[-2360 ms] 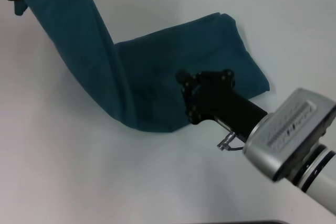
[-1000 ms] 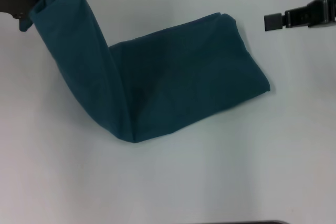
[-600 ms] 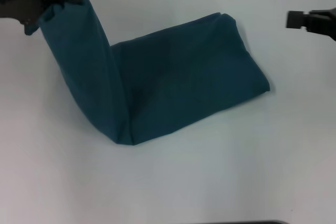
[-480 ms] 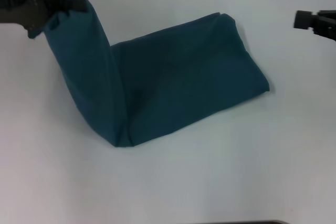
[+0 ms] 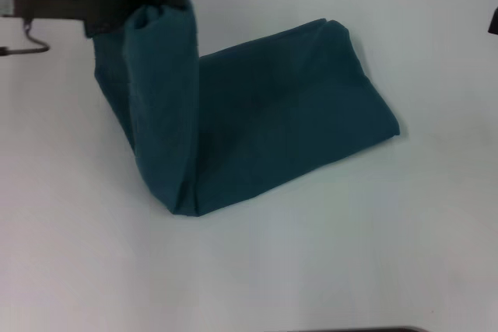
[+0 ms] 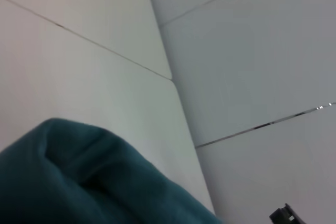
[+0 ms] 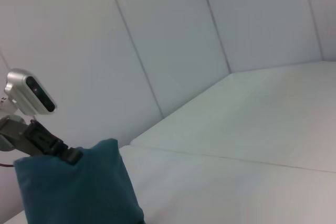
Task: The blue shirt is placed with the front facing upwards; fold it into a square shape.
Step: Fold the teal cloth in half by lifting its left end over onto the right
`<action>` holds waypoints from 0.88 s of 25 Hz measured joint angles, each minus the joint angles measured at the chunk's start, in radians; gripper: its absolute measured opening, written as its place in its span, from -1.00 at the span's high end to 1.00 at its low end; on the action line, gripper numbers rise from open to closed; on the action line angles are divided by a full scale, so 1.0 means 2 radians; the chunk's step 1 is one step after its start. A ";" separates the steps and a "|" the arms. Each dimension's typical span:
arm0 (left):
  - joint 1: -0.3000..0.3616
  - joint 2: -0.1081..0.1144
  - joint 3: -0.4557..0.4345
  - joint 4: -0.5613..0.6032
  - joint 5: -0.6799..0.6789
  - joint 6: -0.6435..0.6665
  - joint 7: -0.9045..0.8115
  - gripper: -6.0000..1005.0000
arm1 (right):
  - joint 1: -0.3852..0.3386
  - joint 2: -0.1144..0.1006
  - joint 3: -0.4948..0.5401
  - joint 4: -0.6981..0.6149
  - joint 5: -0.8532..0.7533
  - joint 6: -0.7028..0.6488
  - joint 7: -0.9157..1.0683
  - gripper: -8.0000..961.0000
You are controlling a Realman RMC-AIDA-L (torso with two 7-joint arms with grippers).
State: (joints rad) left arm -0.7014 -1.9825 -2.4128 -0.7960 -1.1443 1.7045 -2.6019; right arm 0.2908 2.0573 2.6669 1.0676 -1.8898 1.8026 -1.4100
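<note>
Shirt [image 5: 272, 114] folded, one end lifted by left end effector [image 5: 117, 1].

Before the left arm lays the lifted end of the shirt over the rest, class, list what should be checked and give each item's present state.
1. Left claw shut on the blue shirt: ok.
2. Lifted end raised off the table: ok.
3. Rest of shirt lying flat: ok.
4. Right claw away from the cloth, at the view's edge: ok.
5. Lifted layers even underneath: cannot tell.
</note>
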 joint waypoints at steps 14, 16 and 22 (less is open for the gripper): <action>-0.025 -0.054 0.069 -0.044 0.016 -0.068 -0.021 0.83 | -0.012 0.008 0.014 -0.009 0.000 -0.009 -0.013 0.95; -0.037 -0.059 0.084 -0.045 0.016 -0.073 -0.021 0.83 | -0.012 0.009 0.016 -0.015 0.000 -0.010 -0.015 0.95; -0.067 -0.064 0.112 -0.040 0.017 -0.096 -0.021 0.82 | -0.009 0.009 0.017 -0.026 0.001 -0.011 -0.018 0.95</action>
State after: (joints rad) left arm -0.8345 -2.1111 -2.1892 -0.8758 -1.1109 1.5133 -2.6446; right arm 0.2732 2.0754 2.7016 1.0155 -1.8875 1.7809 -1.4456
